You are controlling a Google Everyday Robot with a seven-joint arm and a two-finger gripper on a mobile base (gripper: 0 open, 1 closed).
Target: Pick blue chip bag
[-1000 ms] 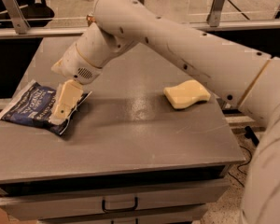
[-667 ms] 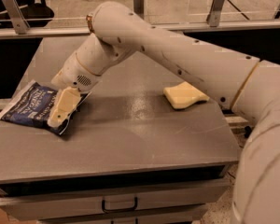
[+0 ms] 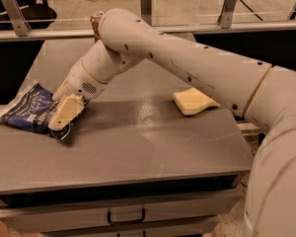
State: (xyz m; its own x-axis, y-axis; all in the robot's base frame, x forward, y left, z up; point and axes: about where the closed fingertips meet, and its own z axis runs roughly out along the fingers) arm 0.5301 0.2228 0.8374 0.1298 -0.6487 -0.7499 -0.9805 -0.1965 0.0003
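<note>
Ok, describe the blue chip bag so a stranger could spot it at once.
On the grey table, look to its left edge, where the gripper rests. The blue chip bag lies flat under it: dark navy with white lettering, unlike the pale yellow sponge.

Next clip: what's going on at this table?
The robot's single arm reaches across the grey table. Its gripper is down on the crinkly dark navy-blue chip bag, which lies flat at the table's edge on the left of the view and is not yet lifted. A pale yellow sponge sits apart on the right.
</note>
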